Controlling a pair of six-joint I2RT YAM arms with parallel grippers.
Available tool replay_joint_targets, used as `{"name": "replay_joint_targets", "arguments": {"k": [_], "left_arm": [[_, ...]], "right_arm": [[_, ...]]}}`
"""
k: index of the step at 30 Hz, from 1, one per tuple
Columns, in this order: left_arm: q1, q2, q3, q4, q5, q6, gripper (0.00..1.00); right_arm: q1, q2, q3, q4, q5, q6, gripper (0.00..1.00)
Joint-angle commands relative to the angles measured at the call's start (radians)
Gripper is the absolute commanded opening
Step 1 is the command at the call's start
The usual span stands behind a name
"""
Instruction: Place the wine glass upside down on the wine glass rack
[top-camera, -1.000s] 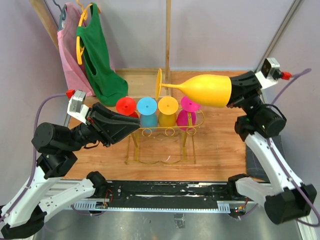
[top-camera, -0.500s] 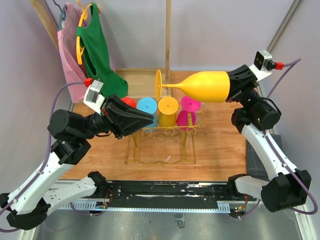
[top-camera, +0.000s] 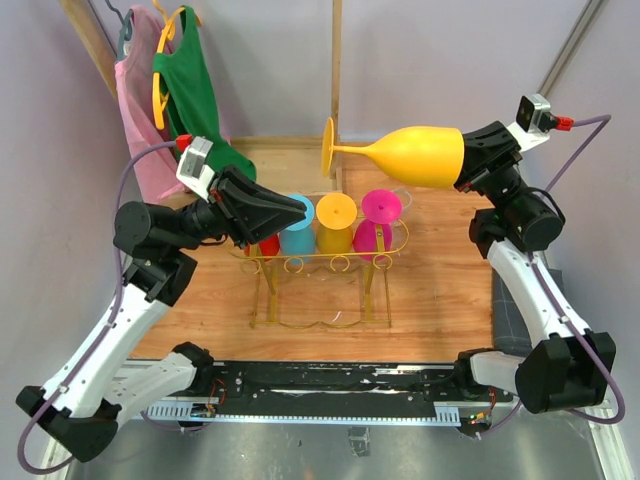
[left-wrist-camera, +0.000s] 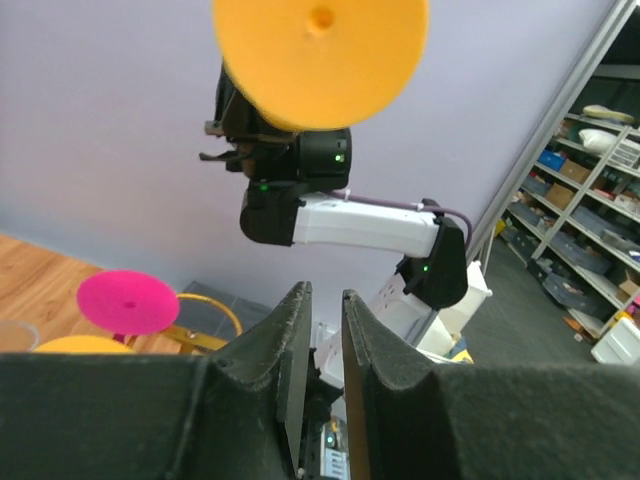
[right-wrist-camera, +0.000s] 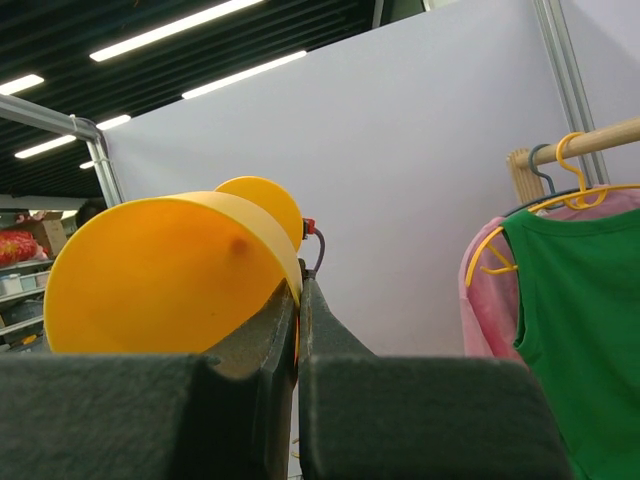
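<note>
The yellow wine glass (top-camera: 415, 157) is in the air, well above the table and at about 1 o'clock from the wine glass rack (top-camera: 320, 266) in the top view. It lies on its side, with the bowl toward 3 o'clock and the round foot toward 9 o'clock. The right gripper (top-camera: 464, 166) is clenched on the bowl's rim. The right wrist view shows its fingers (right-wrist-camera: 250, 380) pressed together over the thin wall. Holding it by the rim likely keeps the stem and foot free to meet the wire frame. The glass is neither inverted nor over the frame yet, so a turn and a descent remain.

On the rack, four glasses hang upside down in a row with their feet uppermost. The red one (top-camera: 268, 245) is at the 9 o'clock end, then blue (top-camera: 297, 213), orange-yellow (top-camera: 336, 209) and pink (top-camera: 381, 206). The near long side of the frame looks bare, which suggests room there.

The left gripper (top-camera: 298, 210) hangs over the rack's 9 o'clock end and covers much of the red glass. Its jaws stand a narrow gap apart with nothing between them, and it points toward the raised foot (left-wrist-camera: 320, 55), perhaps to steady it.

At 11 o'clock, a green vest (top-camera: 195, 115) and a pink garment (top-camera: 135, 95) hang on hangers.
</note>
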Motion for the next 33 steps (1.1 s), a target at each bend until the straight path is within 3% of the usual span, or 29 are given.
{"name": "replay_joint_targets", "arguments": {"k": [1,6,12,18,21,33], "left_arm": [[0.107,0.041,-0.068,0.261,0.117,-0.194,0.25],[0.183,0.096,-0.101,0.455,0.169,-0.325,0.25],[0.27,0.222,-0.142,0.896,0.195,-0.706,0.26],[0.273,0.33,-0.143,1.318,0.147,-1.037,0.33],[0.273,0.328,-0.136,1.384,0.117,-1.116,0.33],[0.273,0.252,-0.126,1.387,0.012,-1.216,0.34]], "right_arm": [[-0.023,0.003,0.029,0.058,-0.011,0.025,0.01],[-0.022,0.014,0.024,0.058,-0.011,0.031,0.01],[-0.021,0.048,0.04,0.061,-0.022,0.044,0.01],[0.02,0.077,0.054,0.061,-0.035,0.049,0.01],[0.046,0.082,0.064,0.061,-0.036,0.043,0.02],[0.176,0.094,0.101,0.06,-0.024,0.007,0.03]]}}
